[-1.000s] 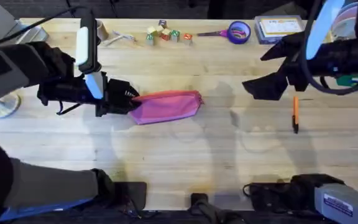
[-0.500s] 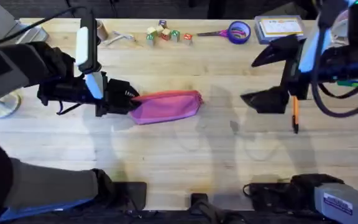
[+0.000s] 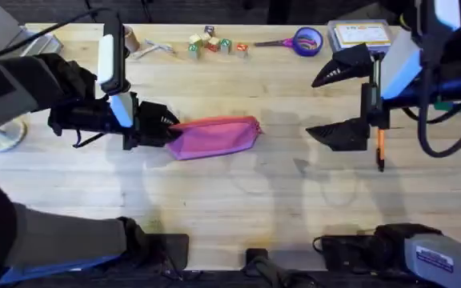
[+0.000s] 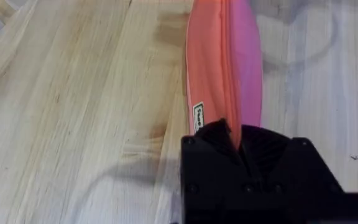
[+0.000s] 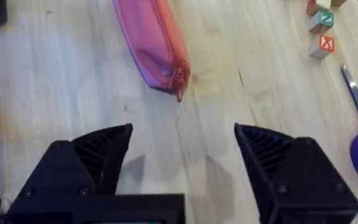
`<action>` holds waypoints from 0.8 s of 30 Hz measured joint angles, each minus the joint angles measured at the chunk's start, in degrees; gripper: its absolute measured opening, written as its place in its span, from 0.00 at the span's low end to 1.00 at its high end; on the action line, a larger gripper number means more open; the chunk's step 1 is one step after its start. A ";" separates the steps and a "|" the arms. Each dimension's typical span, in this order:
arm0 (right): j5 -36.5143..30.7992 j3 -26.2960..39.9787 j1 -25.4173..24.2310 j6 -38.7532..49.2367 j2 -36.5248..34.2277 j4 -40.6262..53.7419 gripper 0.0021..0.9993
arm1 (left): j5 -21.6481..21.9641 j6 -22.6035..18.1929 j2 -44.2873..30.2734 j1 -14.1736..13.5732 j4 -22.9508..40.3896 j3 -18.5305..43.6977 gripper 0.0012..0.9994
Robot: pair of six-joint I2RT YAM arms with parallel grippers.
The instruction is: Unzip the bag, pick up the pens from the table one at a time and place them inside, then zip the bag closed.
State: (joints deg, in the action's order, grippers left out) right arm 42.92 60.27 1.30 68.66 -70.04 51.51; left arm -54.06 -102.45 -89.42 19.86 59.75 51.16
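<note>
The pink bag is held up over the table, a little left of the middle. The left gripper is at the bag's left end, and its fingers are clamped on that end (the left wrist view shows the fabric going in between them). The bag's zipper pull hangs at the other end, toward the right arm.

The right gripper hovers above the table on the right side, well apart from the bag, with its two fingers spread wide. The orange pen lies on the table just beside the right gripper, dark tip pointing to the near edge. At the far edge are purple scissors and small letter blocks.
</note>
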 joint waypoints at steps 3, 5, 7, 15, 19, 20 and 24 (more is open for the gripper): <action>0.15 0.02 0.00 0.26 -0.59 -0.06 1.00 | 0.00 0.00 0.01 0.00 0.00 0.00 0.04; 0.36 0.02 0.00 0.39 -2.00 -0.28 1.00 | 0.00 0.01 0.02 0.00 0.00 0.00 0.04; 0.42 0.02 0.13 0.42 -3.77 -0.63 1.00 | 0.00 0.00 0.02 0.00 0.00 0.00 0.04; 0.44 0.02 3.29 0.40 -11.25 -3.48 1.00 | 0.00 0.00 0.01 0.00 0.00 0.00 0.04; 0.44 0.02 6.31 0.40 -16.36 -6.26 1.00 | 0.00 0.00 0.02 0.00 0.00 0.00 0.04; 0.44 0.02 6.78 0.40 -17.32 -6.89 1.00 | 0.00 0.00 0.02 0.00 0.00 0.00 0.04; 0.44 0.02 9.68 0.40 -21.96 -9.16 1.00 | 0.00 0.00 0.02 0.00 0.00 0.00 0.04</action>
State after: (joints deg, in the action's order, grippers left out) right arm 43.35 60.29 10.98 69.07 -92.00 42.35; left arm -54.06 -102.45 -89.41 19.86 59.75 51.16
